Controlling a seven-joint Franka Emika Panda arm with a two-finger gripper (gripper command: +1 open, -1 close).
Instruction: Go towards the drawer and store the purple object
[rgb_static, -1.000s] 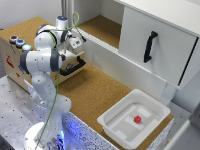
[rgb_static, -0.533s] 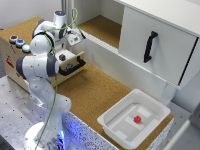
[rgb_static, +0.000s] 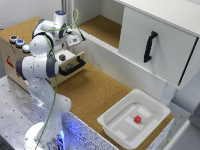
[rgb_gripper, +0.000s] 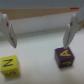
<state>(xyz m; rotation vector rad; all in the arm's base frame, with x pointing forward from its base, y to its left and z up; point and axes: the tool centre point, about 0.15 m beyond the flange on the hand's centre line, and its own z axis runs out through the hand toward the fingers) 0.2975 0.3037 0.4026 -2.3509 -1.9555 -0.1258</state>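
The gripper (rgb_gripper: 40, 37) hangs with jaws spread wide and empty above a purple lettered cube (rgb_gripper: 64, 56). Beside it sits a yellow lettered cube (rgb_gripper: 10, 66). The open wooden drawer (rgb_static: 70, 62) carries a black bar handle.

A brown cork-covered tabletop (rgb_static: 95, 92) is seen beneath a large white cabinet (rgb_static: 160, 40) fitted with a vertical black handle (rgb_static: 149, 46). A perforated grey metal base plate (rgb_static: 15, 112) is seen alongside.

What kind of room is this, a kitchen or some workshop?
Most likely a robotics lab test bench, not a kitchen: a robot arm bolted to a perforated metal table, a cork-covered worktop, and toy-scale props like the small wooden drawer and lettered blocks.
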